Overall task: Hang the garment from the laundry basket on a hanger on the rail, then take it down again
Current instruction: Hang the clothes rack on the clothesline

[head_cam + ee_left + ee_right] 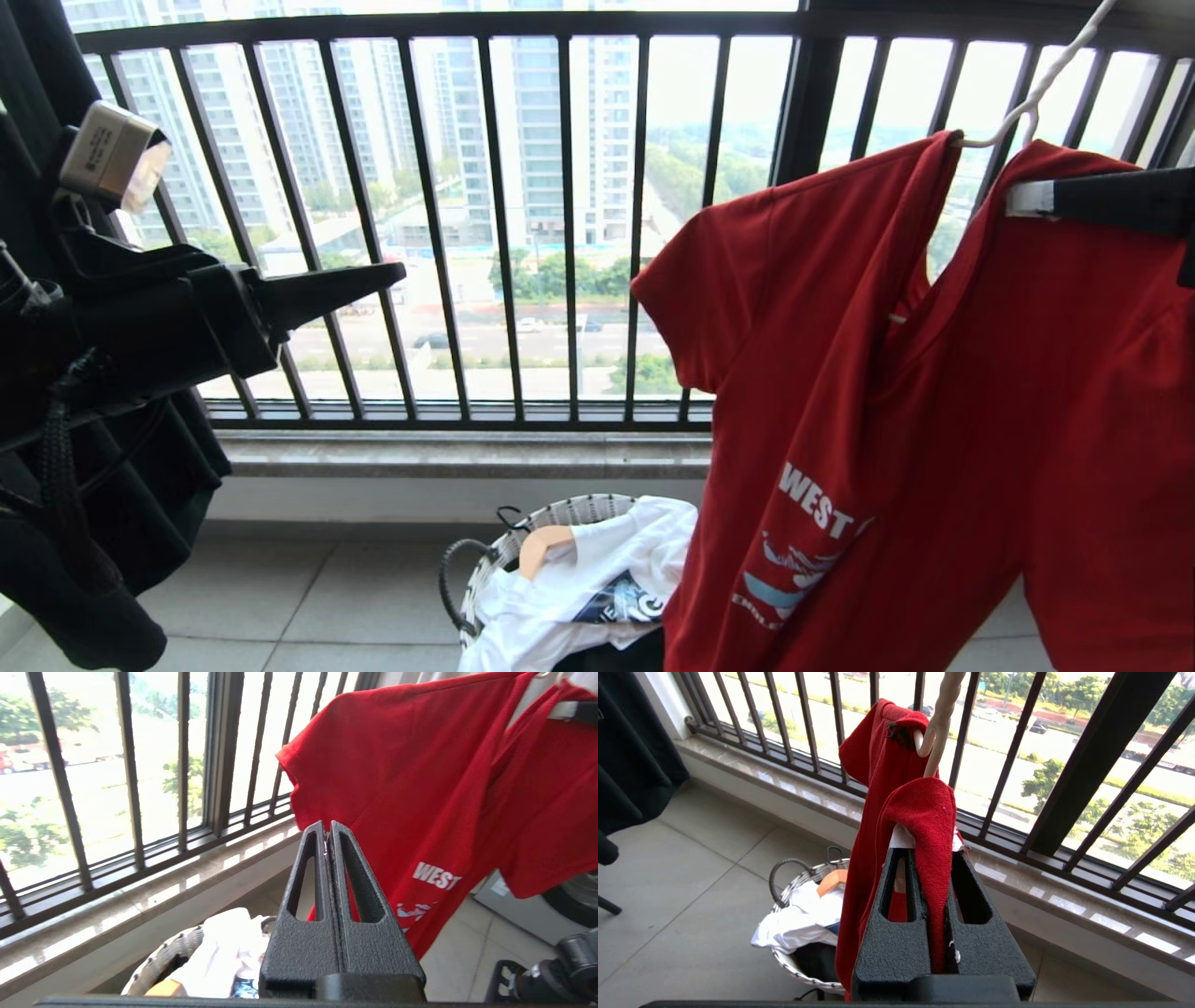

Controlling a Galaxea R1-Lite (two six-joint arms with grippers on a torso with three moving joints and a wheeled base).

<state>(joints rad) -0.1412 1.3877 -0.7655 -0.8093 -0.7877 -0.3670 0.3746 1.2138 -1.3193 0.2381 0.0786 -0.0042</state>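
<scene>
On the thin wire hanger (1036,98), right fingers (934,858) pinch the soft red garment (934,420); left fingers (327,833) apparently clenched empty.

End effector (328,833): left, fingers pressed together, empty.
Garment (420,793): red, hanging beyond the fingertips.
Laundry basket (161,963): below, on the floor, holding white cloth (219,947).

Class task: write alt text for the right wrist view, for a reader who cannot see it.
The right gripper is shut on a red T-shirt draped over an off-white hanger, in front of a black window railing. Below, a woven laundry basket holds white clothing.
</scene>
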